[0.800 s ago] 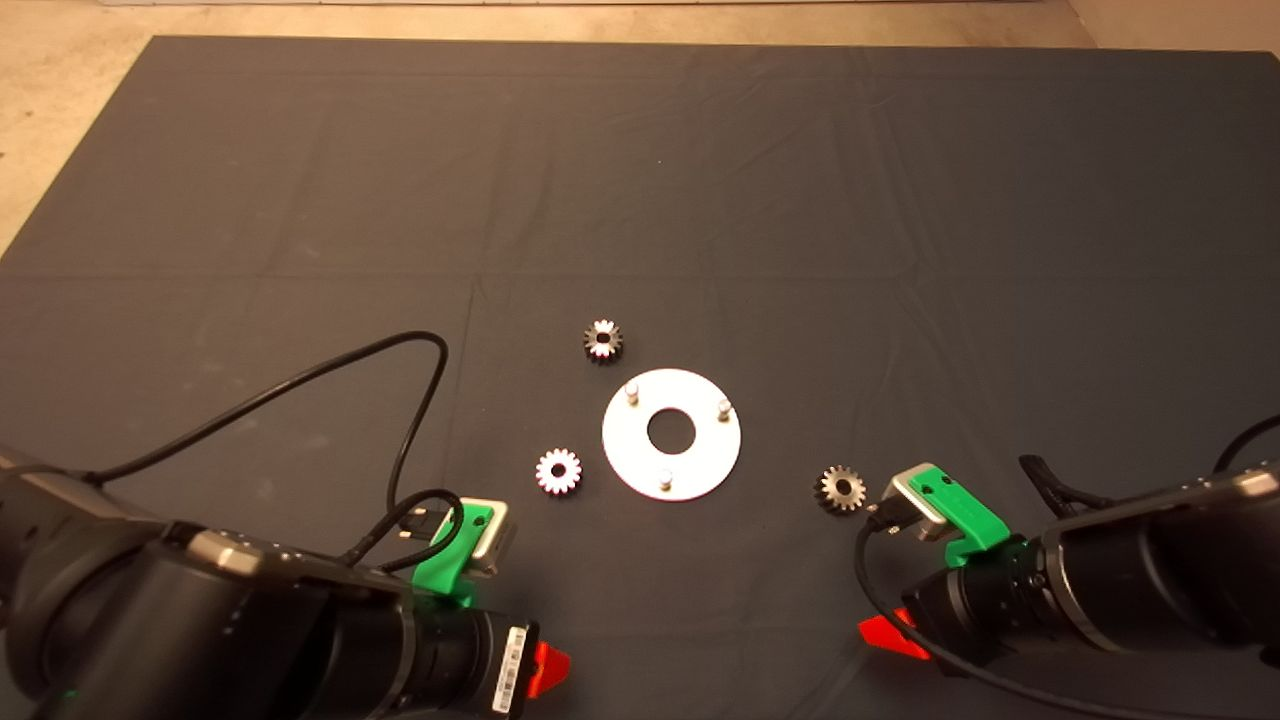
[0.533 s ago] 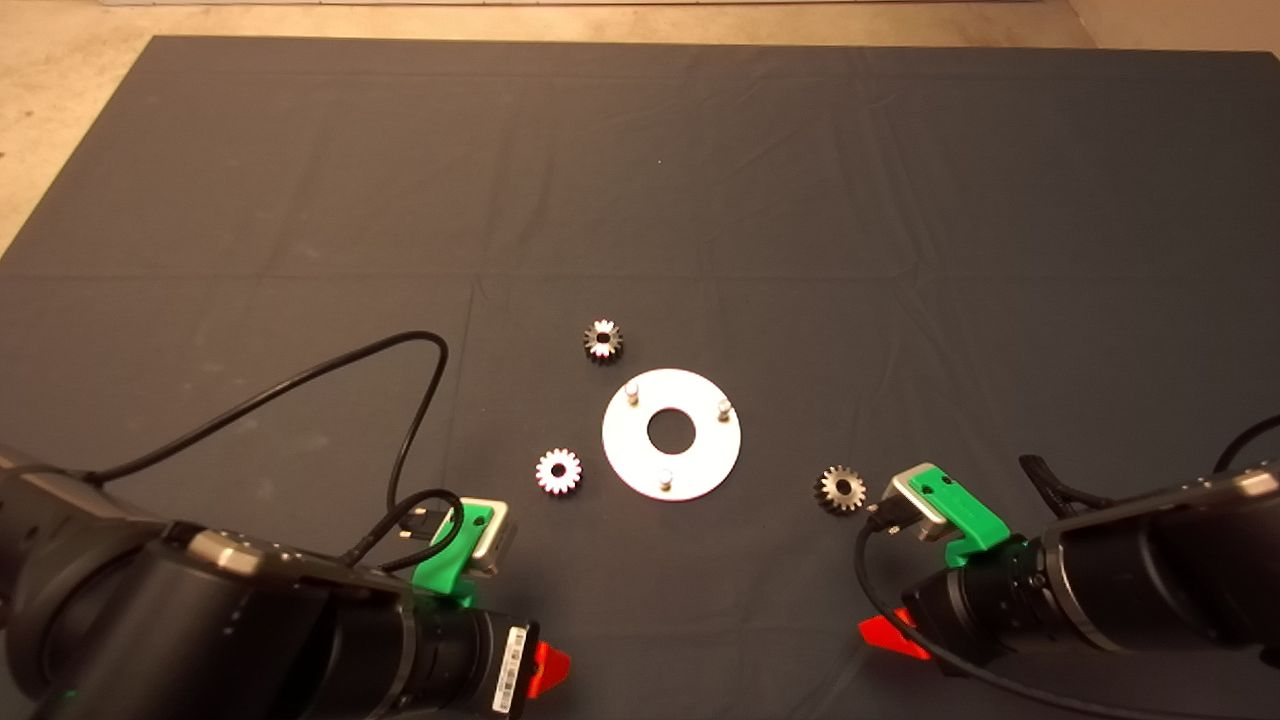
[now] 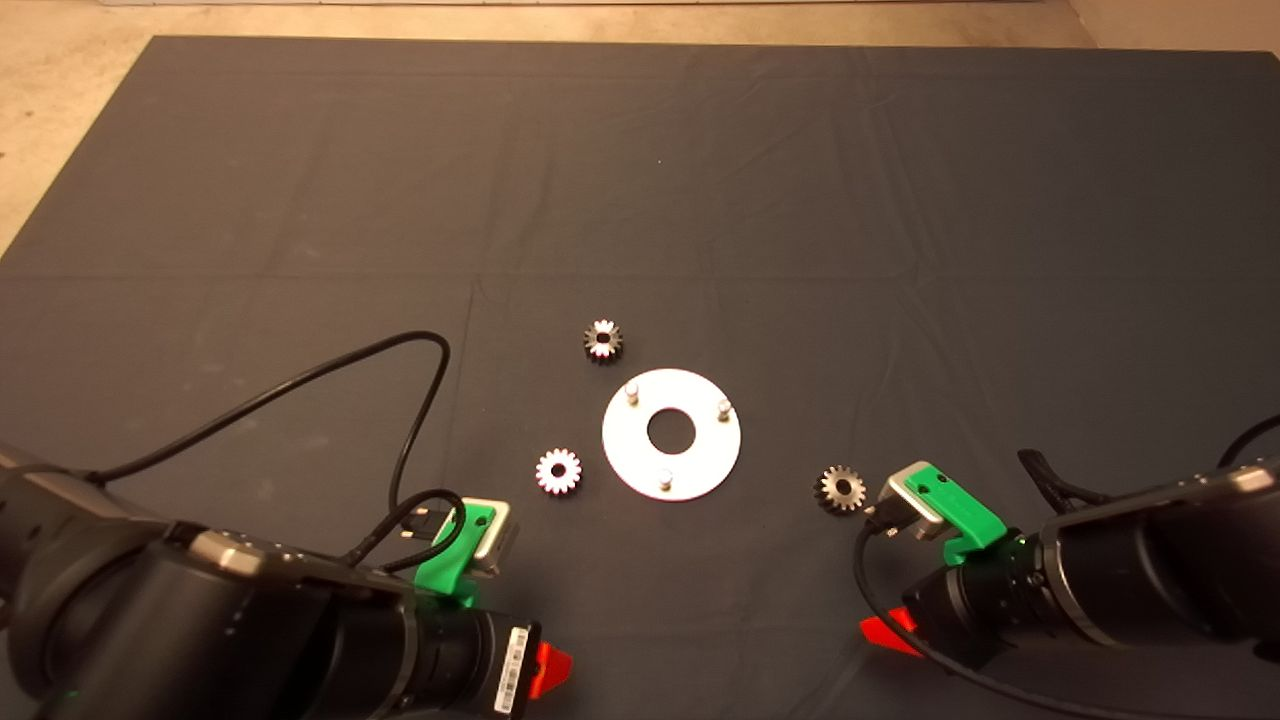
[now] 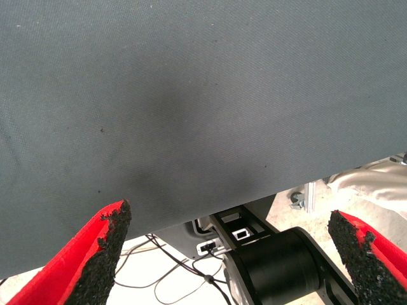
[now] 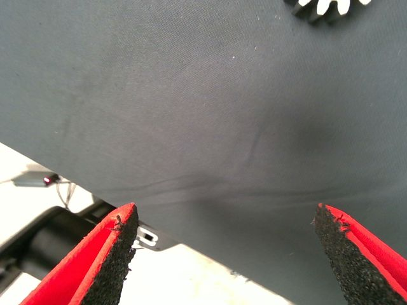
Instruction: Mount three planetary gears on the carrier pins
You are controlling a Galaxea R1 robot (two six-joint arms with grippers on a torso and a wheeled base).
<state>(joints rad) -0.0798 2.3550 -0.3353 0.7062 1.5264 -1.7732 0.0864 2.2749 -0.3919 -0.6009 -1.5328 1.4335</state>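
from above, nothing of the job is done yet. the disc [image 3: 671, 433] lies in the middle of the mat [image 3: 700, 180] on the bench, and its three pins [image 3: 631, 392] stand bare. all three gears lie flat on the mat around the disc: the far gear [image 3: 603, 341] just beside its rim, the left gear [image 3: 558, 470] near it, and the right gear [image 3: 841, 489] further off, close to my right arm. so three gears are left to pick and to place. my left hand [image 3: 545, 672] waits at the lower edge, my right hand [image 3: 890, 632] low on the right side. compared with the frame before, my right arm has hardly moved; the gears and disc have not moved.

in my left wrist view, my left fingers [image 4: 102, 251] are wide apart over bare mat, holding nothing.

in my right wrist view, my right fingers [image 5: 111, 254] are also wide and empty, and the right gear [image 5: 324, 7] shows only at the edge, ahead of them.
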